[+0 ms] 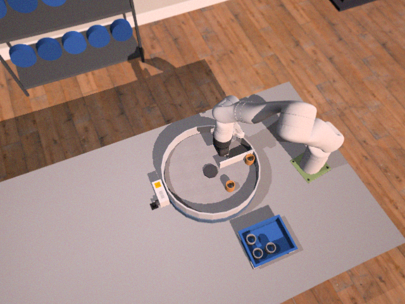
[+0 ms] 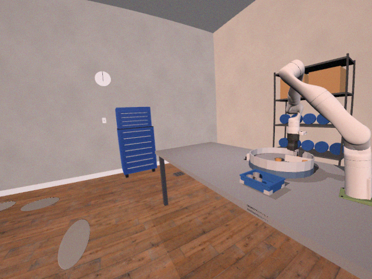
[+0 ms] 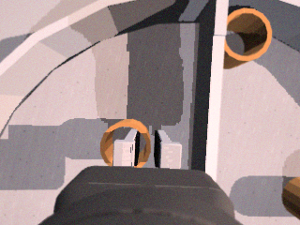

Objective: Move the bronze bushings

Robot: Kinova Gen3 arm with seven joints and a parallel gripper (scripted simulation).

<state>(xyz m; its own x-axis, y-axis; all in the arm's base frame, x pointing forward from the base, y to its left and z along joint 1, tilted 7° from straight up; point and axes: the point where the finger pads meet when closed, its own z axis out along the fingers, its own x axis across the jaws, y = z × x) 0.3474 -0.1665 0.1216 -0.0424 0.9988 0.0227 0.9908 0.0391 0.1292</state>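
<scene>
My gripper (image 1: 224, 156) (image 2: 296, 153) (image 3: 146, 142) is low over the turntable's disc (image 1: 186, 163), with its fingers partly open. In the wrist view a bronze bushing (image 3: 108, 145) stands upright at the left finger, its right wall between the fingers; they stand apart from that wall. A second bronze bushing (image 1: 249, 162) (image 3: 255, 30) stands upright beside the white divider (image 1: 235, 159) (image 3: 215, 94), on its other side. A third bronze bushing (image 1: 230, 189) (image 2: 278, 159) (image 3: 292, 194) stands upright farther round the disc. Three steel bushings stand in the blue crate (image 1: 288, 232) (image 2: 278, 185); no bronze one shows there.
The dark hub (image 1: 210, 170) is at the disc's centre. A raised white wall (image 1: 209, 216) (image 2: 282, 168) rings the disc. The divider runs from the wall inward, close beside my gripper. A white box (image 1: 161, 193) with a yellow label sits outside the wall.
</scene>
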